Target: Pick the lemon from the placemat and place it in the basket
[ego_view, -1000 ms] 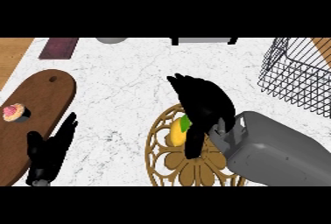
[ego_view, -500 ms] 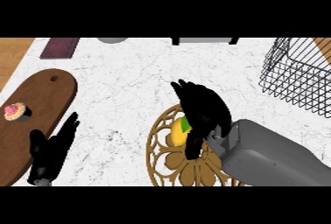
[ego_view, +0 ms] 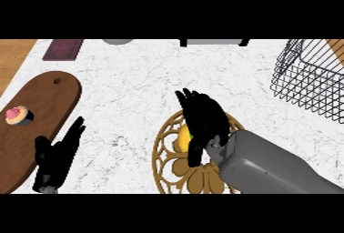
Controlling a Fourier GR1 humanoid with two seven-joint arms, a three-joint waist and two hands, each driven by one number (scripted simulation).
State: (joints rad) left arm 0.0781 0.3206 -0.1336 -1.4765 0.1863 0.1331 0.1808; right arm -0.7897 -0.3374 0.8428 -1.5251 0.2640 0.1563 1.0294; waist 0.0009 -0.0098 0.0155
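The yellow lemon lies on a round golden woven placemat near the counter's front. Only its left side shows. My right hand hovers right over it, fingers stretched toward the far left and thumb hanging down beside the fruit; the hand is open and hides most of the lemon. Whether it touches the lemon I cannot tell. The black wire basket stands at the far right, apart from the hand. My left hand rests open at the lower left, fingers up.
A brown wooden cutting board lies at the left with a pink cupcake on it. A dark red flat object and grey items sit along the far edge. White marble counter lies between placemat and basket.
My right hand and forearm have drawn back slightly toward the near edge, settling over the lemon. The left hand has hardly moved.
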